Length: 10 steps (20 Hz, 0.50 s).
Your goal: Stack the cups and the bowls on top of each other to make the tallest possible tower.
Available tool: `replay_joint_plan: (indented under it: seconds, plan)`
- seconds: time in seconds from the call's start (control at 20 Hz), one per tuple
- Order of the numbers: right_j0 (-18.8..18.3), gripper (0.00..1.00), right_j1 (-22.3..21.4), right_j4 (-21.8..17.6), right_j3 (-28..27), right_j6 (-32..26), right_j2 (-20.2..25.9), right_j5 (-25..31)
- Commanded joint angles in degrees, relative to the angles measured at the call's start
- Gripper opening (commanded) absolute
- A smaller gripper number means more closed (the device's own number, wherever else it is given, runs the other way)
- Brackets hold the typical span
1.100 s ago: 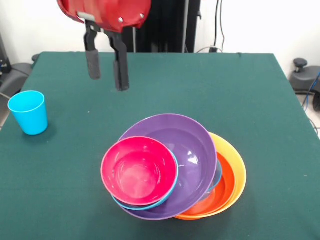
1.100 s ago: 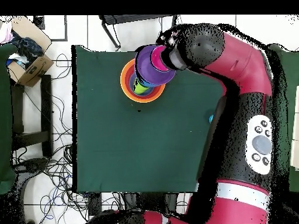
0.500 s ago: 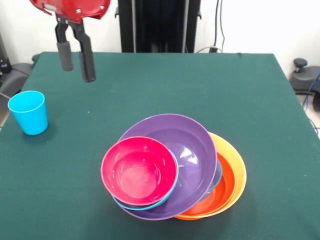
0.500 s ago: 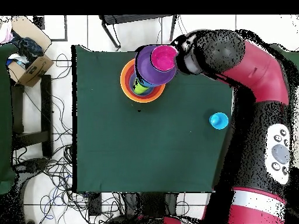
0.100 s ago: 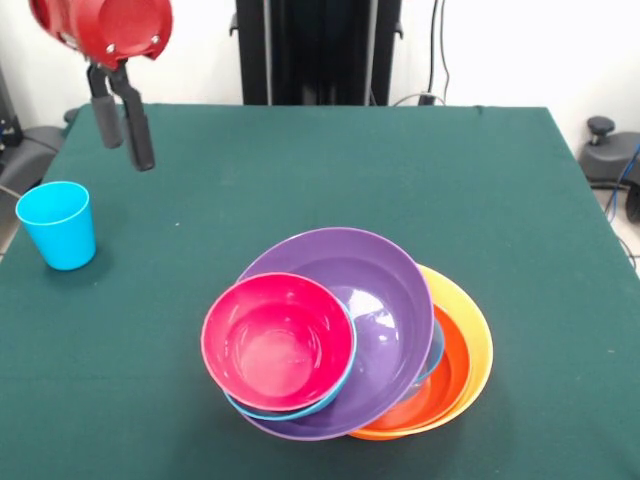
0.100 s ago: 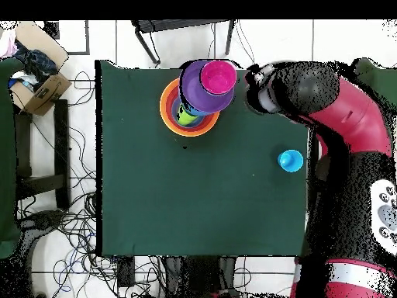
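Nearest me in the front view sits the tower [image 5: 345, 340], at about 6 o'clock on the desk [image 5: 520, 200]: a small pink-red bowl [image 5: 277, 343] tops it, lying off-centre toward 9 o'clock inside the purple bowl [image 5: 385, 300], with a thin blue rim [image 5: 300, 412] showing beneath it. Under those, a red-orange bowl [image 5: 445, 375] nests in a big orange bowl [image 5: 478, 340]. From overhead I also glimpse something lime green [image 6: 184, 117] low in the pile, probably the second cup, though I can't confirm it.

Further back, at 9 o'clock by the desk's edge, the light blue cup [image 5: 58, 224] stands upright and alone, well apart from the pile.

High up, at about 10 o'clock, the gripper [image 5: 122, 122] hangs above the desk, nearer me than the cup; its jaws are fully open and carry nothing.

My worry is the lean: the pink-red bowl sits skewed, so setting the cup down on it could slide it or tip the whole stack. Pinching the cup's glossy tapered wall could also let it squirt out or topple off the nearby edge.

Count as I can see it: one cup for certain, five bowls visible by rim or face, one gripper.
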Motion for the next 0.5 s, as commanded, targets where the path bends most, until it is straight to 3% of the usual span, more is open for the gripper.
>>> replay_joint_plan:
  seconds: [0.05, 0.5]
  plan:
    - [-1.7, 1.00, 1.5, -5.0, 9.4, -13.4, 8.6, -4.2]
    - [-5.1, 1.00, 3.4, -8.2, 8.9, -15.4, 12.6, -4.5]
